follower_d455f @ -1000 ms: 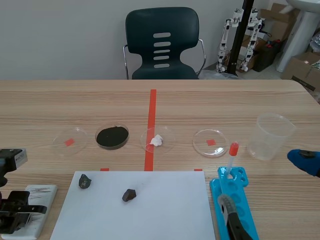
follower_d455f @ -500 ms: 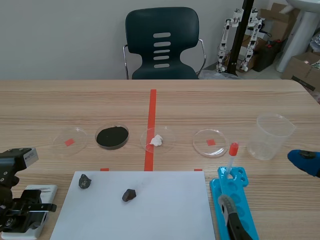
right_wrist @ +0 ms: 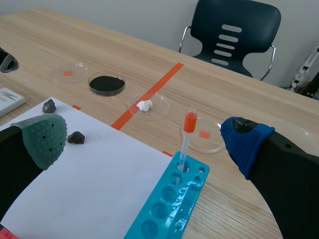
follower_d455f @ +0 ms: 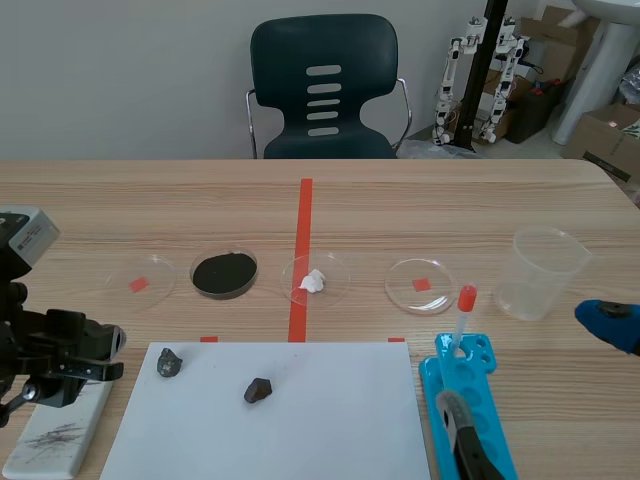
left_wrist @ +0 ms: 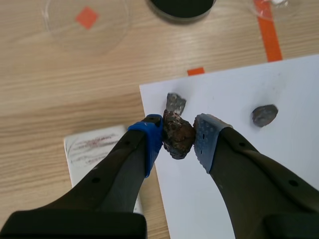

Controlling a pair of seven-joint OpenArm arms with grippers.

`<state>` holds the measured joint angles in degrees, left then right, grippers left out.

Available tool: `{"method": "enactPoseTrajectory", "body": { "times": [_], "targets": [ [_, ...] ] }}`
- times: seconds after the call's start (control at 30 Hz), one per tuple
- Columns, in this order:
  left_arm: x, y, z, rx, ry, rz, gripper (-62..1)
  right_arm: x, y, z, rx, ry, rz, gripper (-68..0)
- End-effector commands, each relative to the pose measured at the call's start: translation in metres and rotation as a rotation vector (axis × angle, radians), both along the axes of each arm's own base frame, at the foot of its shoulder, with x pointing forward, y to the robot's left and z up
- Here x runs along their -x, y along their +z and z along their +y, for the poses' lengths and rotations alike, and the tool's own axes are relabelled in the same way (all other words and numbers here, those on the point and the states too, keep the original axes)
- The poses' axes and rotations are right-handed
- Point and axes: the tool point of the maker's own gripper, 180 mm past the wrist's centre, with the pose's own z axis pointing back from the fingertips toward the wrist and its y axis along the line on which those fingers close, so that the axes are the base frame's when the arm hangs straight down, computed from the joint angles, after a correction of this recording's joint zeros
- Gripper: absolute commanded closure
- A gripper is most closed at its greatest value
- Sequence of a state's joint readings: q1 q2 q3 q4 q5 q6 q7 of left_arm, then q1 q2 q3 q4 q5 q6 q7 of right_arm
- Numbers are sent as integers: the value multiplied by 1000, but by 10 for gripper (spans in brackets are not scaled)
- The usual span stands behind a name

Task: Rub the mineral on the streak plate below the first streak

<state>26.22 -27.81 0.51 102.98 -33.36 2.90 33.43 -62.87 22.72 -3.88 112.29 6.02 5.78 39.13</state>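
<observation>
- Streak plate (follower_d455f: 58, 432) lies at the table's near-left corner, along the paper sheet's (follower_d455f: 300, 420) left edge. It has grey marks toward its far end and bare white at its near end, so we judge there's room for streak two.
- Left gripper (left_wrist: 179, 135) clamps the reddish-brown mineral (left_wrist: 177, 133) by its sides, leaving the underside free for rubbing. It hangs just beside the plate, at the paper's edge.
- Grey rock (follower_d455f: 169, 363) and dark rock (follower_d455f: 258, 390) sit on the paper's far-left part, unused.
- Right gripper (right_wrist: 144, 137) is spread wide and empty at the table's right edge, by the blue well tray (follower_d455f: 470, 400).

Streak plate (follower_d455f: 55, 440): near end cut off in scene view, far end under left gripper (follower_d455f: 102, 353). Mineral (left_wrist: 177, 137) not discernible there.
</observation>
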Motion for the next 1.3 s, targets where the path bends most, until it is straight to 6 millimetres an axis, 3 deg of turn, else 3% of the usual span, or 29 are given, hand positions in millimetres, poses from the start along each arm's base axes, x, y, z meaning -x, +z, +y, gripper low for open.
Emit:
{"method": "enactPoseTrajectory", "body": {
  "times": [0.0,0.17,0.67,0.87,1.27],
  "targets": [
    [0,10,-6,16,-11,-54,-91,-1,6,1,-13,7,-19,-655],
    [9,40,-24,49,-44,-191,-91,-1,6,1,-13,7,-19,-655],
    [62,89,-73,81,-293,-460,-91,-1,6,1,-13,7,-19,-655],
    [78,85,-80,67,-359,-455,-91,-1,6,1,-13,7,-19,-655],
    [78,85,-80,66,-359,-452,-91,-1,6,1,-13,7,-19,-655]
  ]
}}
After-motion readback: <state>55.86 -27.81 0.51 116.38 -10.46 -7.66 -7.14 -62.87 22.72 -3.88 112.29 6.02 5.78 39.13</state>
